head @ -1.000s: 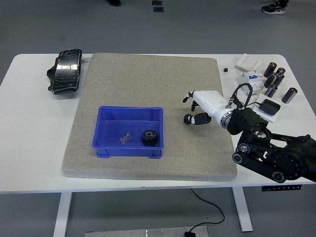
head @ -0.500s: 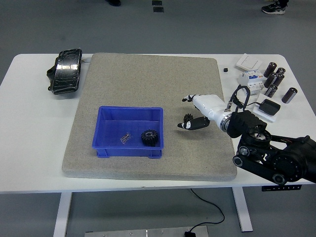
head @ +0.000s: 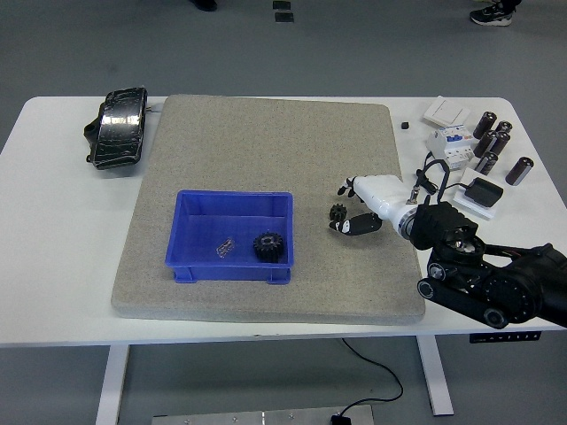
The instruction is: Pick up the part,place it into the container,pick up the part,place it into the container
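Where the right arm reaches in over the mat, the scene reads as follows.
Fingers: open on either side of a small dark gear, right of the blue container.
Right hand: white, low over the grey mat, near the container's right wall.
Container: holds a black gear and a small metal clip.
Desk: black pouch far left of the container; dark cylinders far right.

Even, bright overhead light, soft short shadows under the blue bin, frame sharp, no glare.
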### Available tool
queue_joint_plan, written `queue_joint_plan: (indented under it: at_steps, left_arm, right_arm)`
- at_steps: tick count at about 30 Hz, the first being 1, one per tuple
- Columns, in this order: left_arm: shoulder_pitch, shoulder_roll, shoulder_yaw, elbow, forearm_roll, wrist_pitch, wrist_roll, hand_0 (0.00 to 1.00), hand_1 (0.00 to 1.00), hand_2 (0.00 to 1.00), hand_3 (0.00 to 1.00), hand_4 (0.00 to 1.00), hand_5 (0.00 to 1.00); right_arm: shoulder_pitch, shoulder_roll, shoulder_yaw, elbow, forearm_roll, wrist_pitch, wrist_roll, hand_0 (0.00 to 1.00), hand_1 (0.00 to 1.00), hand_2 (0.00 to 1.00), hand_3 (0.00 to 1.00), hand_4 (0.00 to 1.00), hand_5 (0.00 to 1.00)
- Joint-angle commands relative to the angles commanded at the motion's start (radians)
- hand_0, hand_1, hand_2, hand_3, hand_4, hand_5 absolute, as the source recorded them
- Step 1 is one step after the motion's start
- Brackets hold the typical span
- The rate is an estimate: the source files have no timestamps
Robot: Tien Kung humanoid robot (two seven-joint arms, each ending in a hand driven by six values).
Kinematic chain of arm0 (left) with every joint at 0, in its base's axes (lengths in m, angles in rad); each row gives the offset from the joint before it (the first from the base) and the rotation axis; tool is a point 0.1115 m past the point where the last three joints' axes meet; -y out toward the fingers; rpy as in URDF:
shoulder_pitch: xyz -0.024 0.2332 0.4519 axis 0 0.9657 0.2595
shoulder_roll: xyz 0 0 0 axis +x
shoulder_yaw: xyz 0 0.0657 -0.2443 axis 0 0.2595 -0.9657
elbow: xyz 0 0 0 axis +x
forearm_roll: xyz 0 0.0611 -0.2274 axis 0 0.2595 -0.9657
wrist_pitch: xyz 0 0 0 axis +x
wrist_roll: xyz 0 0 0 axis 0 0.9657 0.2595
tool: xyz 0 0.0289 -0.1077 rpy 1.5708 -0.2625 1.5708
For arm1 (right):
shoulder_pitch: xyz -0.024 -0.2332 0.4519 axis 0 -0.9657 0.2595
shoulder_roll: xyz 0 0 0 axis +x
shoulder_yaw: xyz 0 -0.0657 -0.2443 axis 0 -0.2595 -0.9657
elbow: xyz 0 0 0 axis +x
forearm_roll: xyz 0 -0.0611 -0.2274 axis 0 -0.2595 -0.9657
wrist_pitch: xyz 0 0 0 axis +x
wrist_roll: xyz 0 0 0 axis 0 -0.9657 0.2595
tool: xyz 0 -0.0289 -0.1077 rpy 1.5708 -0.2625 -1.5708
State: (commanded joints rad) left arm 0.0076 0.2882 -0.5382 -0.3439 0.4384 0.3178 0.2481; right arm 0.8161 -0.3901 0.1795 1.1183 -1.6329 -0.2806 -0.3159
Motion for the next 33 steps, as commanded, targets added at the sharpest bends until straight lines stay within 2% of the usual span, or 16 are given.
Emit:
queue_joint_plan:
  at_steps: [15,16,21,22,27,28,33]
  left_arm:
    - [-0.001,0.000,0.005,0.001,-0.003,-0.001,-0.003,0.674,0.669,0.604,0.564,0.475,0.497]
    - [-0.001,0.000,0.006,0.001,-0.004,-0.001,-0.004,0.674,0.669,0.604,0.563,0.474,0.497]
    - [-0.001,0.001,0.005,0.001,-0.006,0.001,-0.006,0.674,0.669,0.604,0.563,0.474,0.497]
    - [-0.001,0.001,0.005,0.001,-0.007,0.001,-0.007,0.674,0.669,0.605,0.564,0.475,0.500]
    - [-0.002,0.002,0.007,0.001,-0.012,0.002,-0.011,0.674,0.669,0.605,0.564,0.475,0.500]
    - [-0.002,0.002,0.007,0.002,-0.012,0.002,-0.012,0.674,0.669,0.606,0.562,0.472,0.501]
    - [-0.002,0.003,0.009,0.003,-0.018,0.003,-0.020,0.674,0.669,0.606,0.562,0.472,0.501]
  right_arm:
    - [0.000,0.020,-0.017,0.000,0.012,-0.003,-0.001,0.362,0.524,0.617,0.693,0.656,0.373]
    - [0.000,0.020,-0.018,0.000,0.011,-0.004,-0.002,0.351,0.520,0.577,0.690,0.623,0.364]
    - [-0.002,0.018,-0.019,0.003,0.004,-0.005,-0.007,0.351,0.520,0.577,0.690,0.623,0.364]
    - [-0.002,0.017,-0.019,0.003,0.003,-0.006,-0.008,0.387,0.506,0.468,0.628,0.575,0.014]
    - [-0.004,0.015,-0.021,0.004,-0.001,-0.008,-0.012,0.387,0.506,0.468,0.628,0.575,0.014]
    - [-0.004,0.015,-0.021,0.003,-0.002,-0.008,-0.012,0.411,0.499,0.425,0.541,0.474,0.002]
    - [-0.006,0.015,-0.022,0.001,-0.002,-0.012,-0.013,0.411,0.499,0.425,0.541,0.474,0.002]
